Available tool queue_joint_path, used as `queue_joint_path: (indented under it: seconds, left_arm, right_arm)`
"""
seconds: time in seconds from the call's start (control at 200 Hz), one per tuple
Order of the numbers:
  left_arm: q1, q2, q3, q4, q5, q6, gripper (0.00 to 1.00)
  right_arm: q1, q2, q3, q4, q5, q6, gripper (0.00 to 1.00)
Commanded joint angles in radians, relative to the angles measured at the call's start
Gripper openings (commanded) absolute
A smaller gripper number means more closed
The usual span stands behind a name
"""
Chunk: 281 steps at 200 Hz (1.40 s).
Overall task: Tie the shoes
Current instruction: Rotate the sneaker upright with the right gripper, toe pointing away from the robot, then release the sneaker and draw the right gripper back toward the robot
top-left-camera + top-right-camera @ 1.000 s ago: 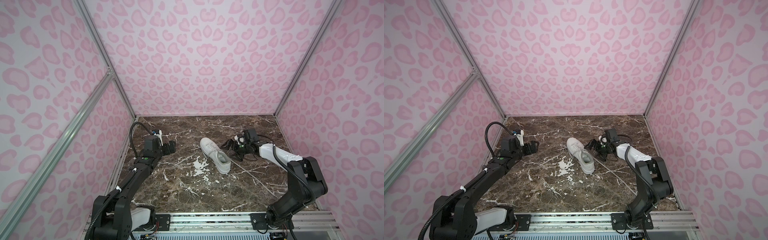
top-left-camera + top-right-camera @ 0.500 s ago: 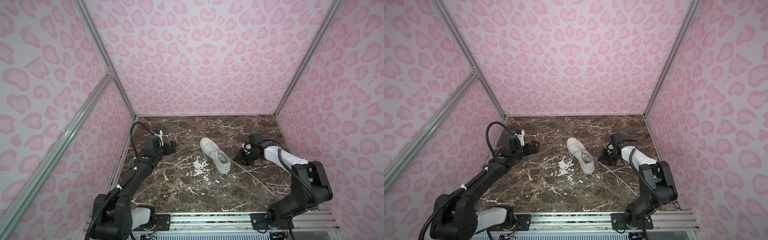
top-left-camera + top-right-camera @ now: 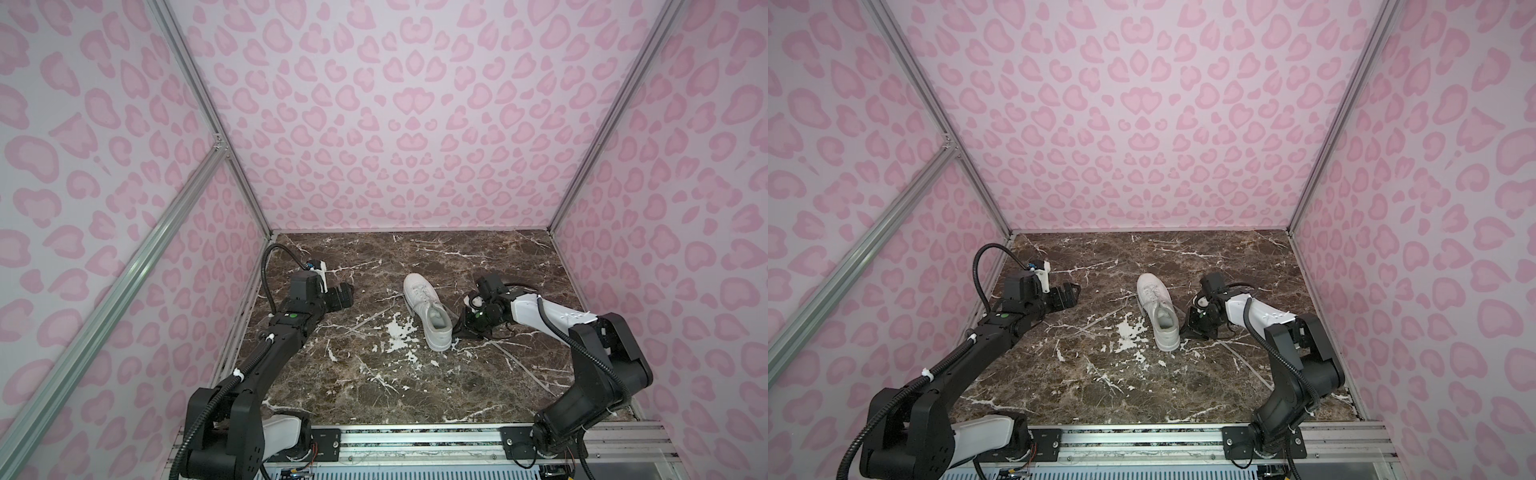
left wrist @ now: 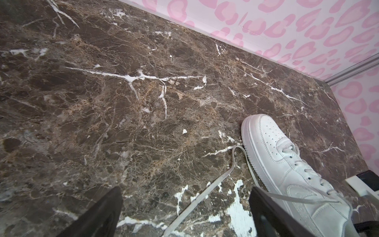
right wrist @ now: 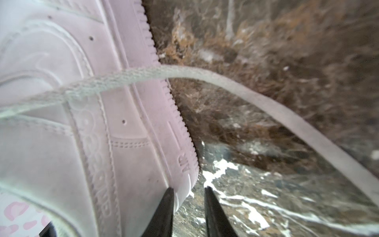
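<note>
The white shoe [image 3: 428, 309] [image 3: 1158, 309] lies mid-floor in both top views, toe toward the back wall. Its laces are untied. One lace [image 4: 205, 190] lies on the floor beside the sole and is well below the wide-open fingers of my left gripper [image 4: 185, 195] [image 3: 347, 294], which holds nothing and hovers left of the shoe [image 4: 287, 168]. My right gripper [image 3: 459, 330] [image 5: 188, 187] points down at the heel corner of the shoe [image 5: 82, 123]. Its jaws are narrowed, with a gap and nothing clamped. The other lace [image 5: 225, 82] runs over the sole onto the floor beside those jaws.
The brown marble floor [image 3: 374, 374] is boxed in by pink patterned walls [image 3: 395, 124] on three sides. Aluminium posts stand at the back corners. A metal rail [image 3: 415, 440] carrying both arm bases runs along the front edge.
My right gripper has dropped from beside the shoe's middle to its heel, and its jaws have narrowed from wide open. The left arm has hardly moved.
</note>
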State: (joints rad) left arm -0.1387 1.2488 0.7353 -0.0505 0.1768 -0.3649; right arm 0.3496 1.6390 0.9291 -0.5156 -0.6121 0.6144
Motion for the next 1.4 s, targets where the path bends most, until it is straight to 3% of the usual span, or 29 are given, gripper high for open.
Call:
queue_joint_path:
  seconds: [0.0, 0.33, 0.59, 0.77, 0.92, 1.05, 1.23, 1.4]
  left_arm:
    - [0.001, 0.004, 0.015, 0.001, 0.006, 0.001, 0.98]
    - [0.0, 0.016, 0.019, -0.002, 0.016, -0.002, 0.98]
    - [-0.001, 0.021, 0.02, -0.005, 0.02, -0.007, 0.99]
    - [-0.002, 0.034, 0.021, -0.023, 0.018, -0.02, 1.0]
    - [-0.017, 0.046, 0.017, -0.043, -0.001, -0.035, 0.99]
    - [-0.048, 0.069, 0.032, -0.076, -0.036, -0.029, 0.97]
    - [-0.092, 0.103, 0.045, -0.092, -0.05, -0.029, 0.96]
    - [-0.111, 0.148, 0.069, -0.112, -0.051, -0.029, 0.95]
  right_arm:
    - [0.018, 0.006, -0.011, 0.043, -0.029, 0.03, 0.29]
    - [0.078, 0.046, 0.015, 0.075, -0.067, 0.05, 0.29]
    - [0.069, 0.015, 0.029, 0.042, -0.023, 0.058, 0.29]
    - [-0.021, -0.08, 0.019, -0.132, 0.134, 0.022, 0.29]
    - [-0.114, -0.152, -0.011, -0.261, 0.28, 0.022, 0.39]
    - [-0.182, -0.244, -0.09, -0.259, 0.311, 0.103, 0.45]
    - [-0.213, -0.343, -0.194, -0.241, 0.37, 0.228, 0.46]
    - [-0.238, -0.306, -0.195, -0.272, 0.474, 0.219, 0.45]
